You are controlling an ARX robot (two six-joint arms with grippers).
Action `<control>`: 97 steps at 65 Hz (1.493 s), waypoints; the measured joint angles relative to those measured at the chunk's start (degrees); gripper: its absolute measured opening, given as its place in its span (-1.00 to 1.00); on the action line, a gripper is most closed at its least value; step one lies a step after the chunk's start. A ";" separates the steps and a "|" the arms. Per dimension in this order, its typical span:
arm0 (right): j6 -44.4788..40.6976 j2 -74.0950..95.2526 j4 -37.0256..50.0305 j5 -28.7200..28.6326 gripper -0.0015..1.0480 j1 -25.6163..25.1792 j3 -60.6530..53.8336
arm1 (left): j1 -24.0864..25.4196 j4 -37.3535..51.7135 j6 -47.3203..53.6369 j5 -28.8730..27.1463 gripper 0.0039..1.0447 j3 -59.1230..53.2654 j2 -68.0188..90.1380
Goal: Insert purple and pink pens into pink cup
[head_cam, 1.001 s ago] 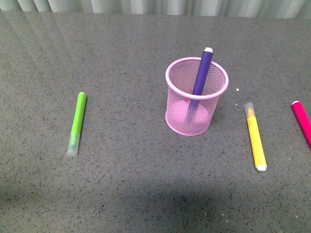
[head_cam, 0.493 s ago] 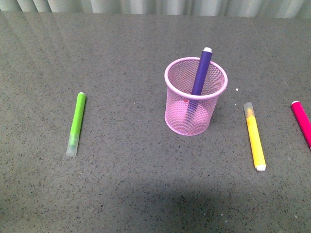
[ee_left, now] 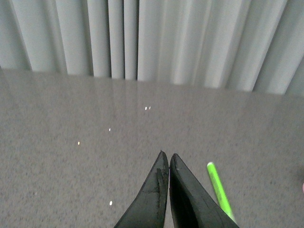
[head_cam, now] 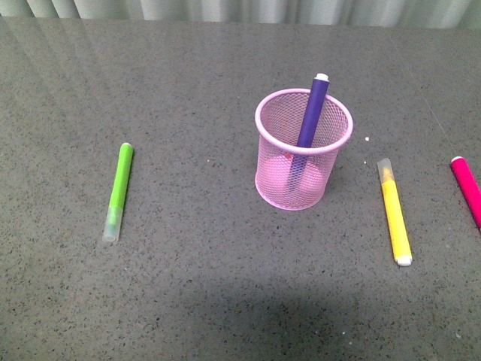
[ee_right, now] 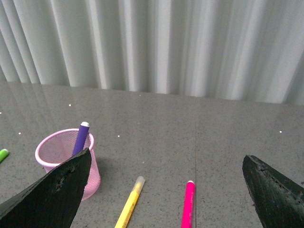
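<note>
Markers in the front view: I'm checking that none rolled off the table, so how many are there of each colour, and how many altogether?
purple marker: 1, standing in the pink mesh cup
pink marker: 1, lying on the table
yellow marker: 1, lying on the table
lime green marker: 1, lying on the table
Total: 4 markers

You're looking at a dark grey speckled surface [head_cam: 188, 248] that fills nearly the whole front view, with a pale pleated curtain [head_cam: 225, 9] along the top edge. A broad soft shadow [head_cam: 248, 323] lies across the bottom centre. In both wrist views, small bright glints [ee_left: 146, 108] dot the glossy top.
</note>
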 joint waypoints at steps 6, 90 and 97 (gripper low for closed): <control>0.00 -0.02 0.00 -0.09 0.86 0.00 0.00 | 0.17 -0.44 0.07 -0.07 -0.96 0.00 -0.33; 0.00 0.00 -0.04 -0.02 0.86 0.00 0.00 | 0.15 -0.39 0.15 -0.02 0.85 0.00 -0.48; 4.81 4.96 -10.03 10.05 0.86 2.64 3.74 | 0.15 -0.39 0.15 0.00 0.85 0.00 -0.48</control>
